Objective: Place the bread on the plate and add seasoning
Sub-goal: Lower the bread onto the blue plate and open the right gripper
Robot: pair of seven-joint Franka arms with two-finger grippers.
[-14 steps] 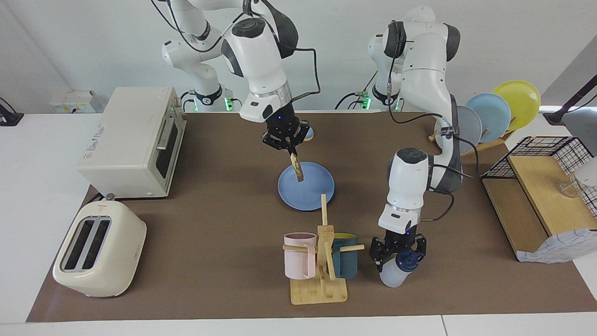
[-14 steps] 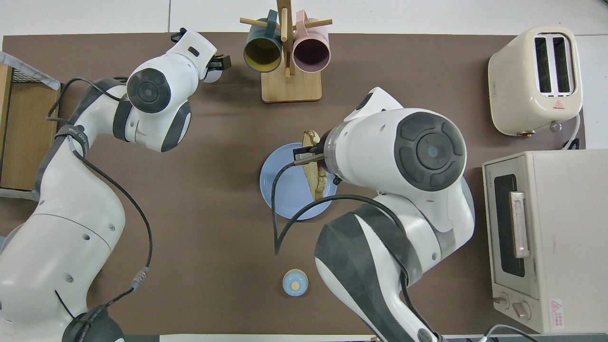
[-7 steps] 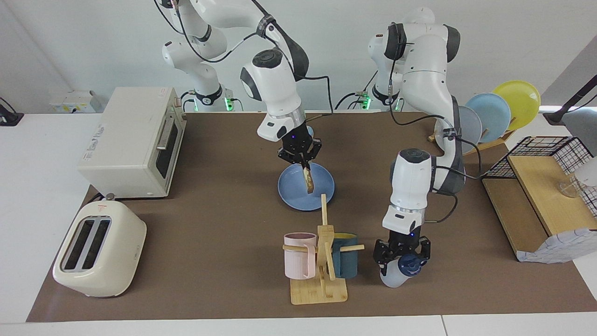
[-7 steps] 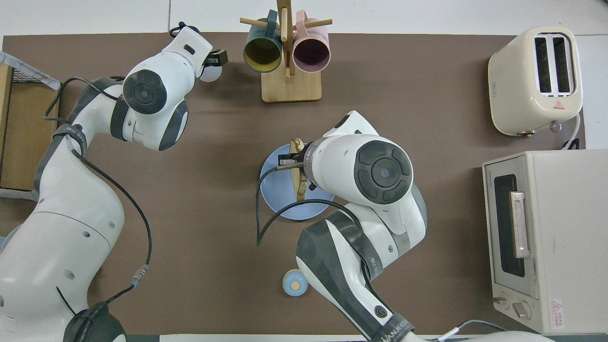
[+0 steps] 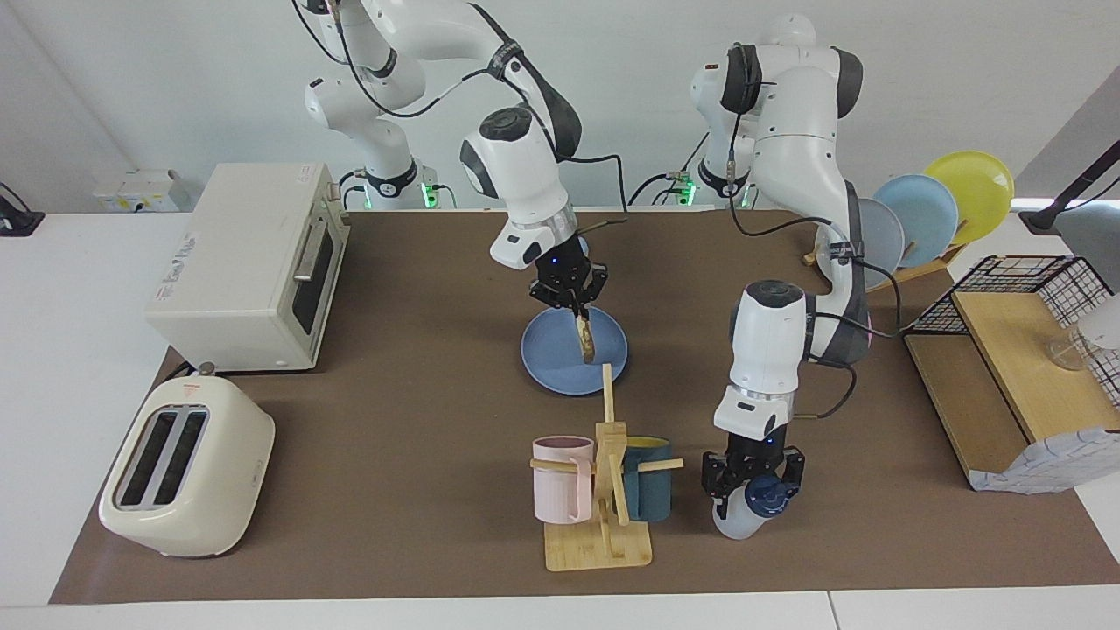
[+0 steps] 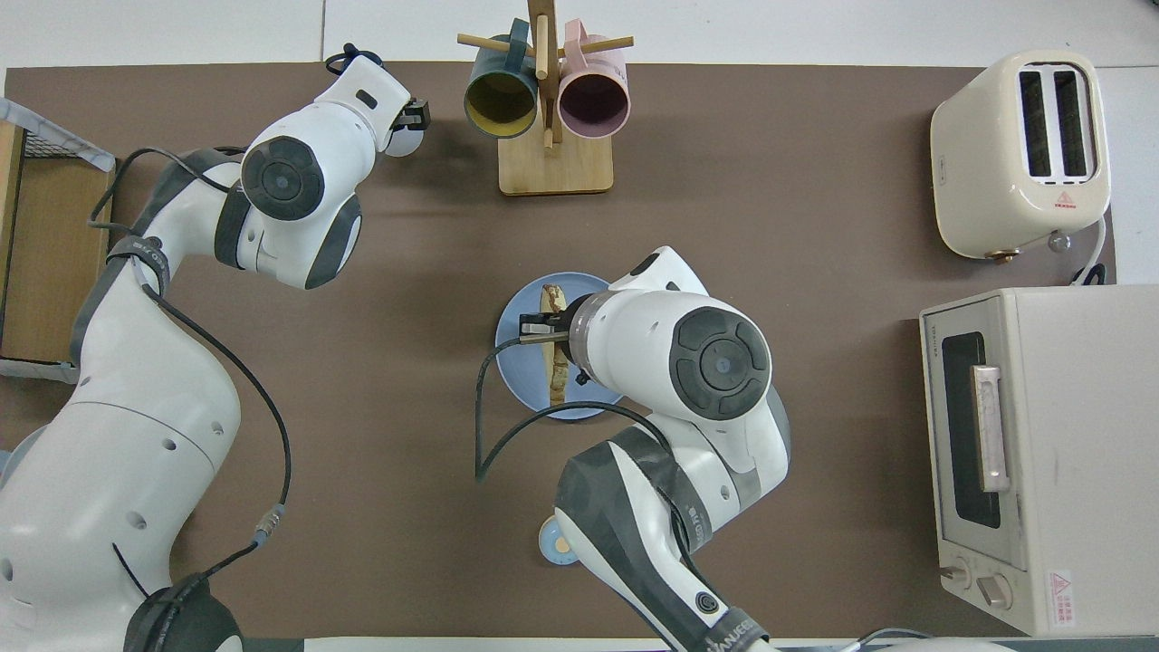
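Right gripper (image 5: 577, 308), jaws closed on the bread (image 5: 586, 338), holds it on edge over the plate (image 5: 547, 357); left gripper (image 5: 752, 486) straddles the seasoning (image 5: 744, 516) on the worktop (image 5: 411, 420) beside the mug rack (image 5: 604, 490), grip undeterminable.

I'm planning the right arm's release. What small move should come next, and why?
Probably lower a little more, then open. The right pincer, shut on the square tan toast slice, holds it on edge over the round medium-blue plate, its lower edge at or just above the plate. The left pincer is around the translucent white bottle.
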